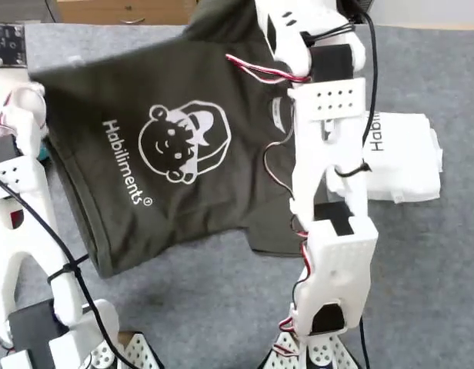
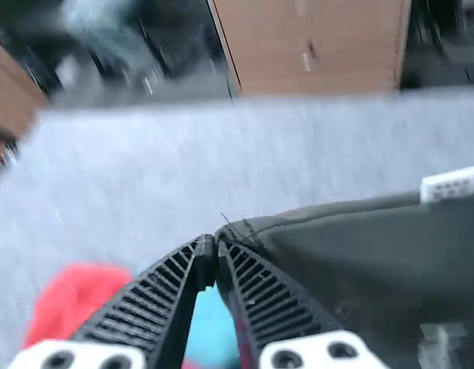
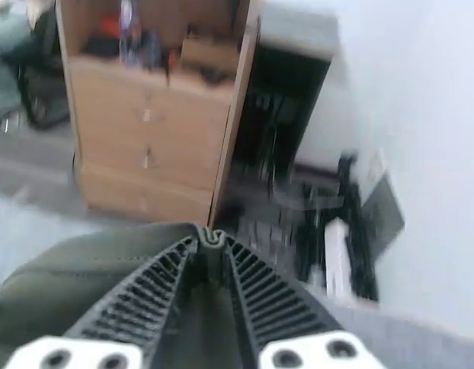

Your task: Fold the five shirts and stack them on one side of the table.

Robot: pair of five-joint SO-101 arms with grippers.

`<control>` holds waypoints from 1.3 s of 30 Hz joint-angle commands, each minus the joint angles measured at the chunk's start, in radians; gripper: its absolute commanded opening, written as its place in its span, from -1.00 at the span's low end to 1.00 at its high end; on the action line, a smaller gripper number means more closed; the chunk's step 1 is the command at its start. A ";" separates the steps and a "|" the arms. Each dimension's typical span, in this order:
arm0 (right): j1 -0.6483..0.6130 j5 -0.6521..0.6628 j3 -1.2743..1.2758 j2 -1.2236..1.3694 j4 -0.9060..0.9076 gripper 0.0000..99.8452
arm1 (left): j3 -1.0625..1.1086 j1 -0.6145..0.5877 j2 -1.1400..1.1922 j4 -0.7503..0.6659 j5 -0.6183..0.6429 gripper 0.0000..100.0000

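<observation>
On table, olive shirt is part-lifted just beside the folded white shirt, print up, long axis across the table: collar toward the white shirt, hem away from it. Left gripper and right gripper are each clamped on its edge, right nearer the white shirt. Judgement: hold that edge taut and level, lay it flat short of the white shirt, then fold.

olive shirt, white shirt, grey table
</observation>
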 commanded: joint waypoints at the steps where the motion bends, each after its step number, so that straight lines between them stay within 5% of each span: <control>1: 0.002 0.077 -0.097 -0.007 0.252 -0.97 | -0.062 0.001 -0.011 0.247 0.005 -0.94; 6: -0.003 0.244 -0.104 -0.005 0.667 -0.97 | -0.013 0.041 -0.091 0.572 0.003 -0.94; 10: 0.064 0.213 0.102 -0.041 0.683 -0.97 | 0.159 0.166 -0.209 0.724 -0.161 -0.94; 16: 0.072 0.305 0.668 -0.294 0.649 -0.97 | 0.510 0.134 -0.407 0.605 -0.178 -0.94; 24: 0.180 0.334 1.296 -0.639 0.319 -0.97 | 0.682 0.059 -0.446 0.523 -0.184 -0.94; 34: 0.344 0.404 1.524 -0.736 0.199 -0.97 | 0.694 0.099 -0.450 0.531 -0.189 -0.94; 39: 0.399 0.416 1.549 -0.736 0.152 -0.97 | 0.699 0.090 -0.448 0.535 -0.310 -0.94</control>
